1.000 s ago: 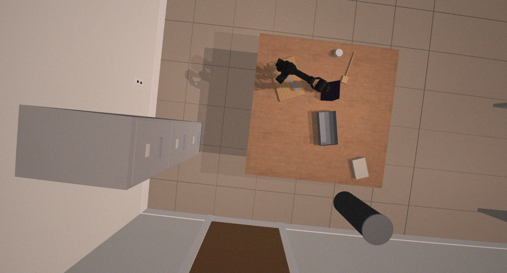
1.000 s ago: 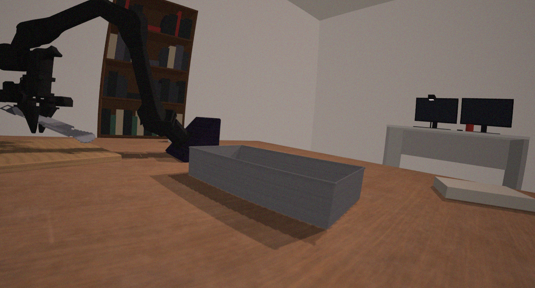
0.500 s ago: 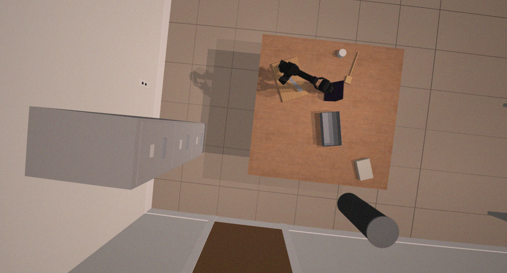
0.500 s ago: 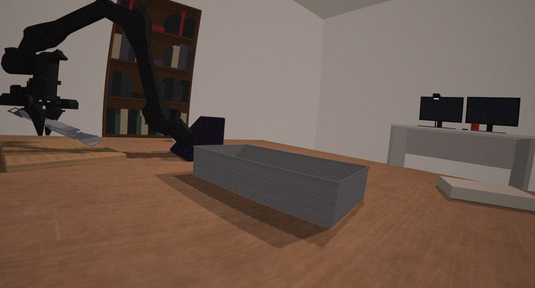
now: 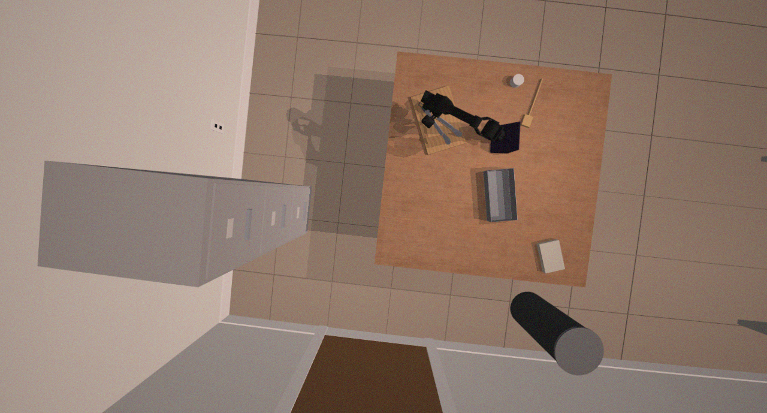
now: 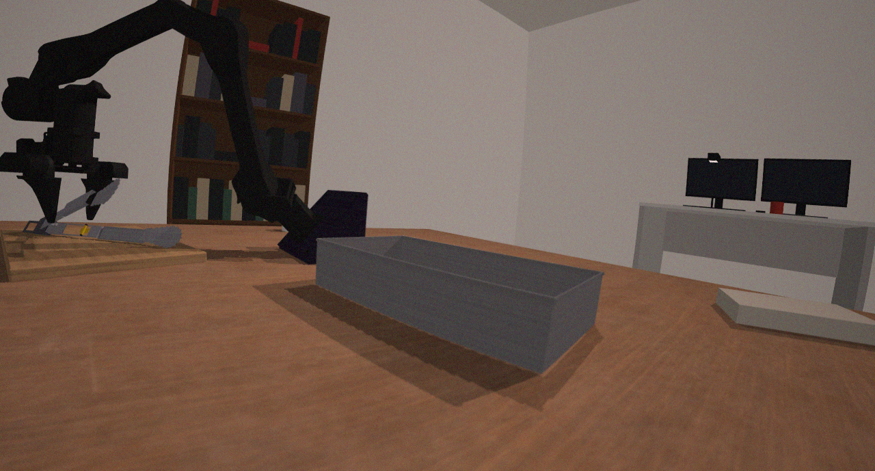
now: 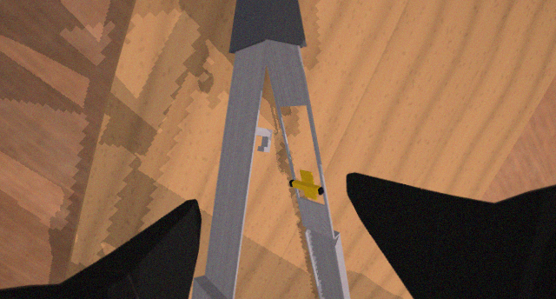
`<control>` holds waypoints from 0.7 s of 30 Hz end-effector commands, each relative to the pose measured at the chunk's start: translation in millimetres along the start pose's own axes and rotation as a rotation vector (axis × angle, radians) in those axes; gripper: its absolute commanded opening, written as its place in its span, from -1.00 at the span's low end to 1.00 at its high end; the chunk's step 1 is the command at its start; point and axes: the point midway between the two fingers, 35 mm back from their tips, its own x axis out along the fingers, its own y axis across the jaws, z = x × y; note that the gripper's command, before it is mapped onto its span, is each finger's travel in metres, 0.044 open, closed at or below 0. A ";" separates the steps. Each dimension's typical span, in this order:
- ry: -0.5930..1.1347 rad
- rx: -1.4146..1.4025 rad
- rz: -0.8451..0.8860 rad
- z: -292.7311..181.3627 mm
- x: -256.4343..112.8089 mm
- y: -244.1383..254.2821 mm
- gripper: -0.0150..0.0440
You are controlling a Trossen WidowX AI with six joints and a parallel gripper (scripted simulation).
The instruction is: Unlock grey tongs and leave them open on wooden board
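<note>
The grey tongs (image 5: pixel 453 129) (image 6: pixel 131 234) (image 7: pixel 230 173) have their two arms spread in a V over the wooden board (image 5: pixel 431 145) (image 6: pixel 165 258) (image 7: pixel 391 95). In the exterior view one arm lies low along the board, and the other slants upward by the far finger. The wrist view shows the dark hinge end at the top, a small hook on the left arm and a yellow piece in the right arm's slot. My gripper (image 5: pixel 426 109) (image 6: pixel 72 219) (image 7: pixel 274 196) is open, pointing down, with one finger outside each arm. Contact between fingers and tongs is unclear.
The grey roasting tin (image 5: pixel 515 196) (image 6: pixel 428 303) stands near the middle of the table. A pale box (image 5: pixel 551 256) (image 6: pixel 795 315) is at the near right corner in the top view. A white cylinder (image 5: pixel 517 80) and a wooden mallet-like tool (image 5: pixel 527 120) lie beyond the arm's base (image 5: pixel 509 136) (image 6: pixel 339 217).
</note>
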 end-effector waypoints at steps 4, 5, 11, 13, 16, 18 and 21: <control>0.001 0.000 0.002 -0.3 -0.1 0.3 1.00; 0.004 -0.002 0.000 -0.1 -0.1 -1.3 1.00; 0.050 -0.022 -0.041 2.3 -3.9 -40.4 1.00; 0.066 -0.025 -0.048 2.6 -7.8 -58.0 1.00; 0.078 -0.023 -0.048 2.3 -16.2 -82.9 1.00; 0.075 -0.018 -0.041 1.8 -23.3 -98.5 1.00; 0.055 -0.009 -0.027 0.5 -35.9 -120.6 1.00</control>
